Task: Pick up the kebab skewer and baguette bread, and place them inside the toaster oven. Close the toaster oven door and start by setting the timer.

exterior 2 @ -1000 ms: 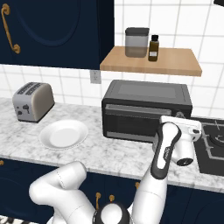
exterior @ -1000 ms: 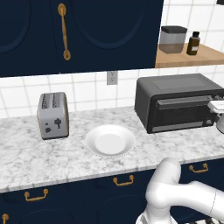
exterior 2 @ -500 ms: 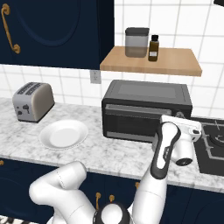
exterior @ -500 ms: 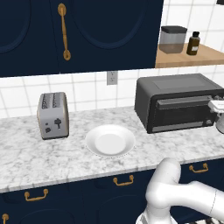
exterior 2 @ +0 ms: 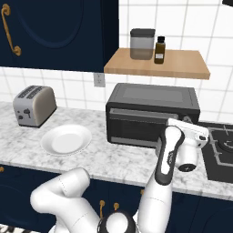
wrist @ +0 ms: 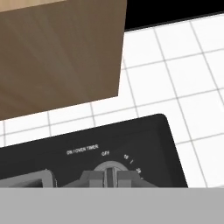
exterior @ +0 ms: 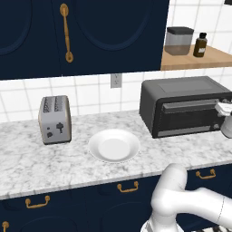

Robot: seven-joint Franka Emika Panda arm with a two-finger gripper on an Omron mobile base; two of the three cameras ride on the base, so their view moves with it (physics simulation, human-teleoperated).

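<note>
claw [wrist: 110, 178] pinched shut on timer knob [wrist: 109, 168], 6 o'clock in hand view | oven [exterior 2: 152, 113] door [exterior 2: 139, 127] closed, so probably dialing time

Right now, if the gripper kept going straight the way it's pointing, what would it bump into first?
Most likely the timer knob on the toaster oven. The shut gripper sits right at it in the hand view, though whether they already touch is unclear.

Oven [exterior 2: 150, 116] sitting shut on tabletop [exterior 2: 113, 157]; plate [exterior 2: 66, 139] and toaster [exterior 2: 34, 105] lying leftward; white arm [exterior 2: 170, 152] reaching at oven's right front.
</note>
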